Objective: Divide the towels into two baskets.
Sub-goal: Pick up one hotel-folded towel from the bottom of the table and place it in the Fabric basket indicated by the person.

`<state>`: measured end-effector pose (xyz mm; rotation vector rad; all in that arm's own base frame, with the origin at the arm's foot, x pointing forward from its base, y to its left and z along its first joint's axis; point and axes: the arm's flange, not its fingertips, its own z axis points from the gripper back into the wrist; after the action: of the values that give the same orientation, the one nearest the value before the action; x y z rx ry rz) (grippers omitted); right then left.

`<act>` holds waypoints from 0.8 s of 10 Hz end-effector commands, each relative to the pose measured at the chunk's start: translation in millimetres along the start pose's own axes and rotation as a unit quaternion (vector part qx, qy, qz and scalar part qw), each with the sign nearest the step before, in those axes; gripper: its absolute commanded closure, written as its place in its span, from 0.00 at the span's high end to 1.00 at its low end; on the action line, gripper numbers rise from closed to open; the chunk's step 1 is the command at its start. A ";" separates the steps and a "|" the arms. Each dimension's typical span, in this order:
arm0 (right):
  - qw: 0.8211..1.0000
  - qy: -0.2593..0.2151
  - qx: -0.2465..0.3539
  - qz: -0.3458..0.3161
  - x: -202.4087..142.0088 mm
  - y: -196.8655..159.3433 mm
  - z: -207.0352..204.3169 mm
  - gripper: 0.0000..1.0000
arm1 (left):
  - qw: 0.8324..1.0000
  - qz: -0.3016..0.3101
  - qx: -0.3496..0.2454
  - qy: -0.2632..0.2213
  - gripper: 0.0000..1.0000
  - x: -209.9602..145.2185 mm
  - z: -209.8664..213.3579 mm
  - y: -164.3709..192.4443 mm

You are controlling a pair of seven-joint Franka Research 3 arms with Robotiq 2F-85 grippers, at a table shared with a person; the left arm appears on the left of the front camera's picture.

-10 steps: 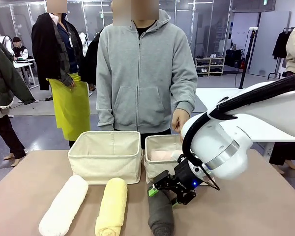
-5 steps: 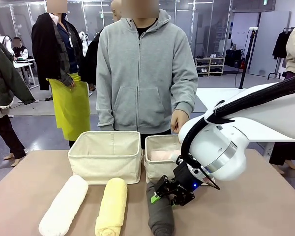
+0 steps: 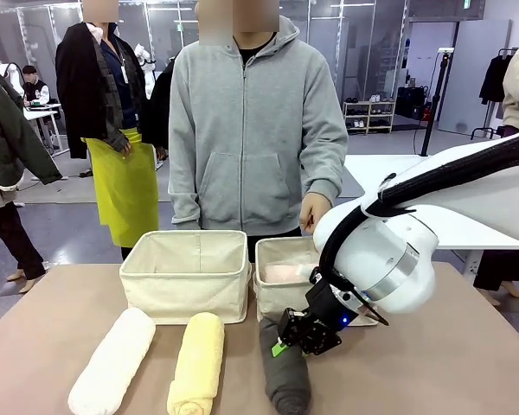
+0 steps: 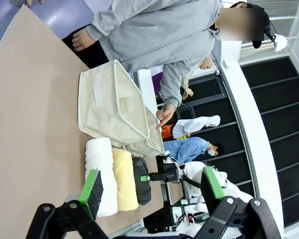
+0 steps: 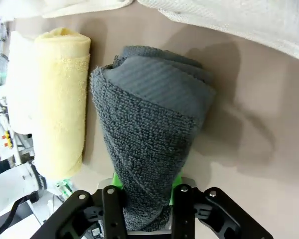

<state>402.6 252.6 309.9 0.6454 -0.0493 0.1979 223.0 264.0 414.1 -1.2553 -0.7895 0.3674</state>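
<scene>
My right gripper (image 3: 299,338) is shut on the far end of the dark grey towel (image 3: 286,378), which lies on the table in front of the right basket (image 3: 281,299). Up close in the right wrist view, green pads squeeze the grey towel (image 5: 149,134) inside the right gripper (image 5: 147,191). A pale pink towel (image 3: 281,273) lies in that basket. The pale yellow towel (image 3: 196,363) and the white towel (image 3: 112,361) lie side by side in front of the left basket (image 3: 186,299). My left gripper (image 4: 153,188) hangs open in the air, off to the side of the left basket (image 4: 114,112).
A person in a grey hoodie stands at the far edge, one hand (image 3: 315,210) hanging just behind the right basket. The tan table (image 3: 467,363) has free room to the right of the grey towel and at the far left.
The right gripper has come down over the grey towel's far end and its fingers have closed on it. The other towels and the baskets have not moved.
</scene>
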 end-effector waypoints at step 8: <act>0.874 0.122 -0.215 0.418 -46.8 92.6 185.0 0.15 | 1.000 -0.004 -0.006 0.000 1.00 -0.5 3.6 -2.5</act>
<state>341.8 206.8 507.2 0.1291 -0.0790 0.9252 222.9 264.1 414.1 -1.2553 -0.7900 0.3675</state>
